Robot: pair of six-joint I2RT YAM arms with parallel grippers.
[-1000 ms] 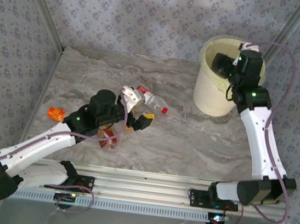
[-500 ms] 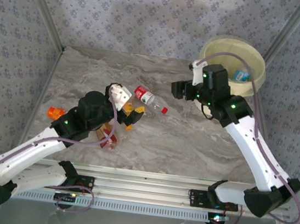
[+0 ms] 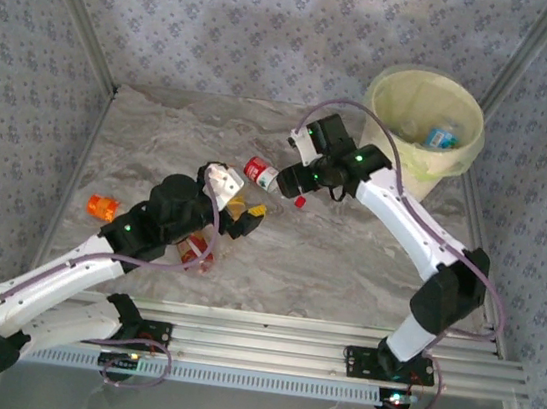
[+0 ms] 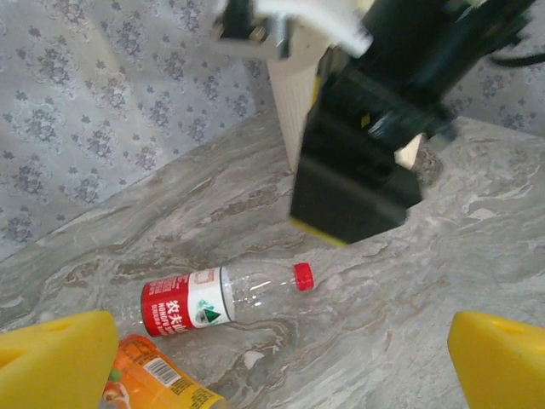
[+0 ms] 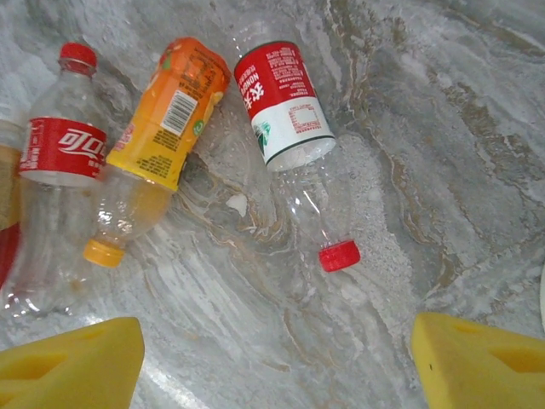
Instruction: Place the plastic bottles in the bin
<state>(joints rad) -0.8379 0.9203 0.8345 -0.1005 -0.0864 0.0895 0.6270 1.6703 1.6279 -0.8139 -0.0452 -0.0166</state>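
R claw (image 5: pixel 272 375), pads spread wide & empty, has swung off the bin (image 3: pixel 381 90) to frame centre over the clear red-label bottle (image 5: pixel 285 111) lying on the counter (image 3: pixel 347 260), so one drop looks done, next pick lined up. L claw (image 3: pixel 249 211), also spread & empty, hovers left of centre by the orange bottle (image 5: pixel 166 128) & cola bottle (image 5: pixel 60 153). The bin, upper right, holds at least a blue-label bottle (image 3: pixel 440 138).

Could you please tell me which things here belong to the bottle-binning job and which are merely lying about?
Job: red-labelled clear bottle, orange bottle, cola bottle, small orange bottle far left, bin, blue-labelled bottle inside it.
Just there: marble table, metal rail, patterned walls.
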